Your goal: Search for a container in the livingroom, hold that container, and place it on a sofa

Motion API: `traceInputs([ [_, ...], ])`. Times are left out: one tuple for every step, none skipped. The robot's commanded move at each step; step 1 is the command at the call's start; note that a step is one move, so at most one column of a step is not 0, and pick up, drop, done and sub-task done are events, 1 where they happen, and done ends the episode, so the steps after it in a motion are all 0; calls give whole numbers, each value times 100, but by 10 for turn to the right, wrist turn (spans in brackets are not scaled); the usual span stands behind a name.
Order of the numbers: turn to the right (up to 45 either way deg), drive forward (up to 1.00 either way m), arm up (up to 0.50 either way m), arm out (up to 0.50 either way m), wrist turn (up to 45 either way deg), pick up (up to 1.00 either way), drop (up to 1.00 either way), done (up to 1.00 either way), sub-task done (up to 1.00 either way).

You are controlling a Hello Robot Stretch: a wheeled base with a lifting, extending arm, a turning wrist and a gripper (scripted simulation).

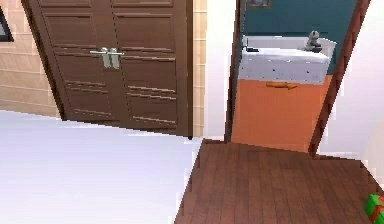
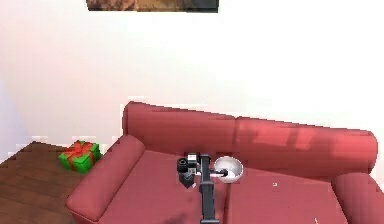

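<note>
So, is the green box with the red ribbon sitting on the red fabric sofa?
No, the green box stands on the dark wooden floor, off the left end of the red sofa.

Forward view faces doors (image 1: 115, 62); arm side view overlooks the near sofa (image 2: 290, 150); green box (image 2: 80, 154) seemingly shared.

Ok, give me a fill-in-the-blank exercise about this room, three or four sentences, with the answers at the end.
1. The sofa is ___ in colour.
2. Beside the sofa, the green gift box sits on a dark ___ floor.
3. The bowl-shaped container is ___.
4. The double door is dark ___.
Missing words: red; wood; white; brown.
</note>
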Motion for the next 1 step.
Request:
traceInputs([
  [0,0,0,0,0,0,100,0,0],
])
